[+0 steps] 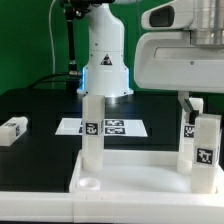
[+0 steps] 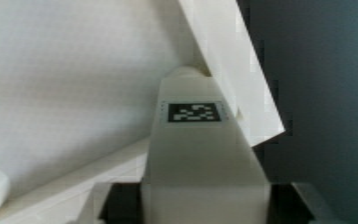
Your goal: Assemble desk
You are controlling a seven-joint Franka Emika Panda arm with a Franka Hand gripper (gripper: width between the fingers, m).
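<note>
Pincer (image 1: 203,112) grips upright leg (image 1: 205,150) over tabletop (image 1: 130,172) corner.

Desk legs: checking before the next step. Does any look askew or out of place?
Nothing damaged or askew. The upright leg stands in the tabletop, the end effector holds the gripped leg, and the loose leg lies sideways on the table, unfitted.

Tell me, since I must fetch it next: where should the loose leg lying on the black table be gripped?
Grip the loose leg across its two long flat sides, near mid-length, coming straight down from above. It lies flat on the table with open space around it, so its parallel faces suit the gripper's fingers.
</note>
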